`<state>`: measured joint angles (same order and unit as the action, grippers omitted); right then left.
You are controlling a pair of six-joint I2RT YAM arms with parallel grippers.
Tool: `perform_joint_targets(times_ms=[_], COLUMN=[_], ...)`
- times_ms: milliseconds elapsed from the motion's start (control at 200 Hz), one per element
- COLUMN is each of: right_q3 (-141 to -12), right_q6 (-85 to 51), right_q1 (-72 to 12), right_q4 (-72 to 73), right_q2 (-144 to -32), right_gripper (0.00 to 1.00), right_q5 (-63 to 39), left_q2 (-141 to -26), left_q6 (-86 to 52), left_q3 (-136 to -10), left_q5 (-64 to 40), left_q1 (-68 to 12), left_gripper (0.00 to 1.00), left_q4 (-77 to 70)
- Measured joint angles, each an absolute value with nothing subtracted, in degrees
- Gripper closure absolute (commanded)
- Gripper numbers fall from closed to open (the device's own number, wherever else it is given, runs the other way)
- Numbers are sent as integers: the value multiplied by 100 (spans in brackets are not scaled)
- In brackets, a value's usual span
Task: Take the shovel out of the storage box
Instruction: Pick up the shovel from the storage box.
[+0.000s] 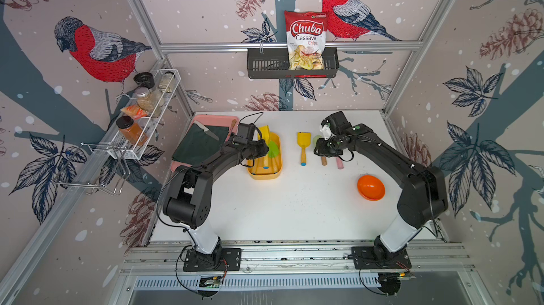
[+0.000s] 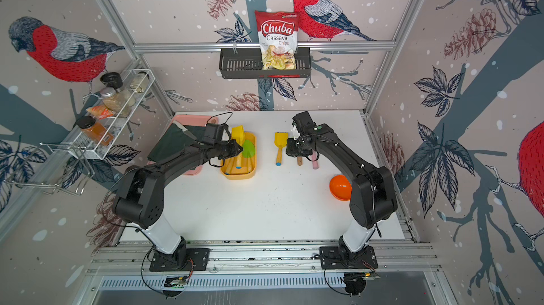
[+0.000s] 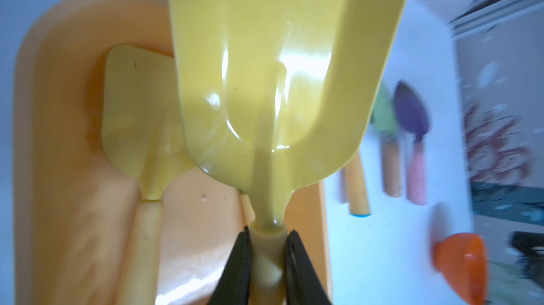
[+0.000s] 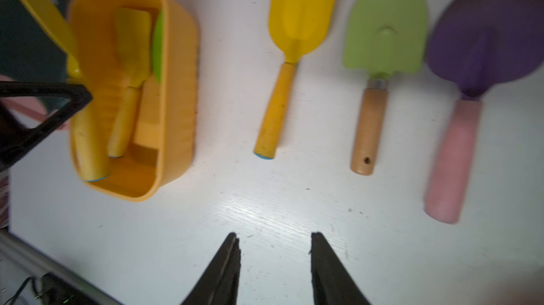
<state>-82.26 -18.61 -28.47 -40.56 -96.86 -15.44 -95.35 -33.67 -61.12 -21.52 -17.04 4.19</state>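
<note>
I had the left end effector (image 3: 268, 231) pinched on the neck of a yellow shovel (image 3: 270, 68), blade tilted up over the far rim of the box (image 3: 59, 53), handle down inside: gripped, I judged, but not yet out. Its long axis ran along the box, blade toward the back wall (image 1: 368, 83). The right end effector (image 4: 273, 238) hung spread above the worktop (image 4: 265, 200), empty.

Yellow shovel (image 3: 273, 68) tilts, blade raised over yellow-orange storage box (image 3: 59, 112).
</note>
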Motion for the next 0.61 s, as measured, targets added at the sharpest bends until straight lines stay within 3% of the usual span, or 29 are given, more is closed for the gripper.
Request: perform_joint_targets(times_ms=[285, 605], right_q3=[-8296, -8680], right_q6=[-2287, -2731], right_q1=[-3301, -3715], right_q4=[-2121, -1026], right_q2=[-9983, -10420], right_gripper=[39, 41], right_q5=[-4331, -5282], left_q2=[-8460, -8125], left_q6=[-5098, -6536], left_q3=[-4978, -4383], left_q5=[-3752, -4156], left_q1=[-1535, -1496], left_gripper=[100, 100], left_q4=[-2696, -4912])
